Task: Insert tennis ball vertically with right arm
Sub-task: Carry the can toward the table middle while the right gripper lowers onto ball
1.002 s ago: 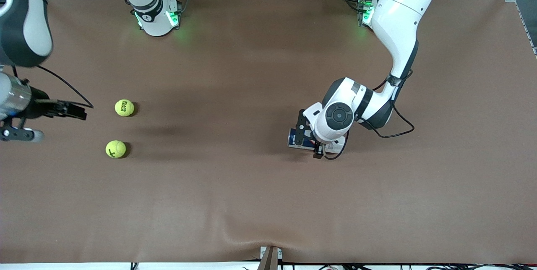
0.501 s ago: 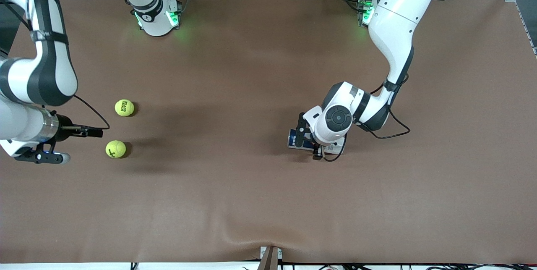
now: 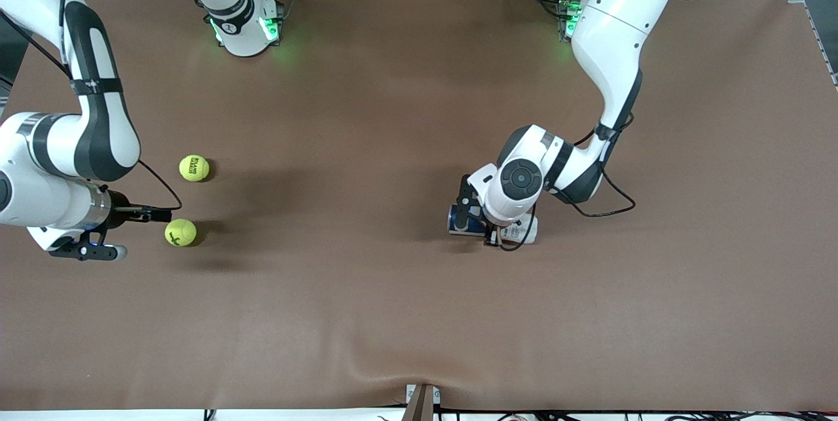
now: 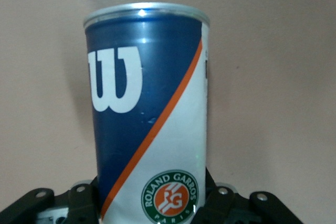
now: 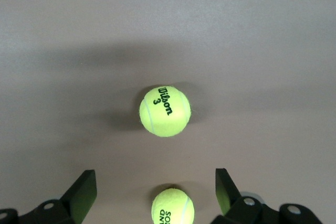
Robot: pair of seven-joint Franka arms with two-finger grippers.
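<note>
Two yellow tennis balls lie on the brown table toward the right arm's end. The one printed Wilson (image 3: 180, 232) is nearer the front camera, the other (image 3: 194, 167) farther. My right gripper (image 3: 165, 214) is open and empty, up in the air over this spot. In the right wrist view the gripper (image 5: 155, 184) has the Roland Garros ball (image 5: 172, 209) between its spread fingers (image 5: 84, 191), and the Wilson ball (image 5: 164, 111) is farther out. My left gripper (image 3: 478, 220) is shut on a blue-and-white ball can (image 3: 459, 219) lying sideways. The can (image 4: 149, 103) fills the left wrist view.
The brown table (image 3: 366, 316) spreads wide around the balls and the can. The arms' bases (image 3: 245, 28) stand along the edge farthest from the front camera. A small bracket (image 3: 422, 401) sits at the nearest edge.
My right arm has swung in from the table's end, bringing its open gripper over the two balls. My left hand has turned slightly with the can.
</note>
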